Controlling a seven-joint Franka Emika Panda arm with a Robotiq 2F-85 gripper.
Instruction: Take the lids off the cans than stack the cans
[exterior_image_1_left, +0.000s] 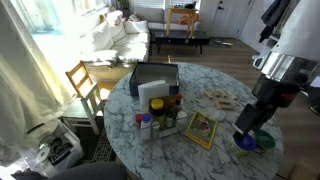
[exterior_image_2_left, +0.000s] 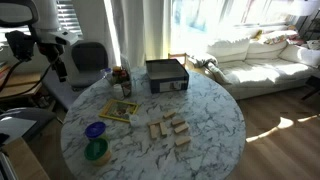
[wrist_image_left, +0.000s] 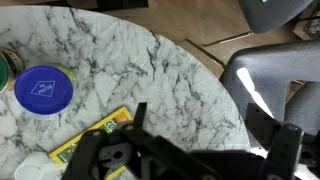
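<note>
A blue lid (wrist_image_left: 43, 90) and a green lid (wrist_image_left: 4, 70) sit on two short cans near the table's edge. They also show in both exterior views: blue lid (exterior_image_2_left: 95, 130), green lid (exterior_image_2_left: 96, 151), blue lid (exterior_image_1_left: 245, 141), green lid (exterior_image_1_left: 266, 141). The lids mostly hide the can bodies. My gripper (wrist_image_left: 212, 135) is open and empty. It hangs above the marble table's rim, off to the side of the blue lid and apart from it. It also shows in both exterior views (exterior_image_1_left: 248, 120) (exterior_image_2_left: 60, 72).
The round marble table (exterior_image_2_left: 210, 110) holds a black box (exterior_image_2_left: 166, 75), clustered condiment bottles (exterior_image_2_left: 122, 82), a yellow-framed card (exterior_image_2_left: 120, 110) and several wooden blocks (exterior_image_2_left: 170, 130). A grey chair (wrist_image_left: 270, 70) stands just past the table's edge below the gripper. A wooden chair (exterior_image_1_left: 85, 85) stands at the far side.
</note>
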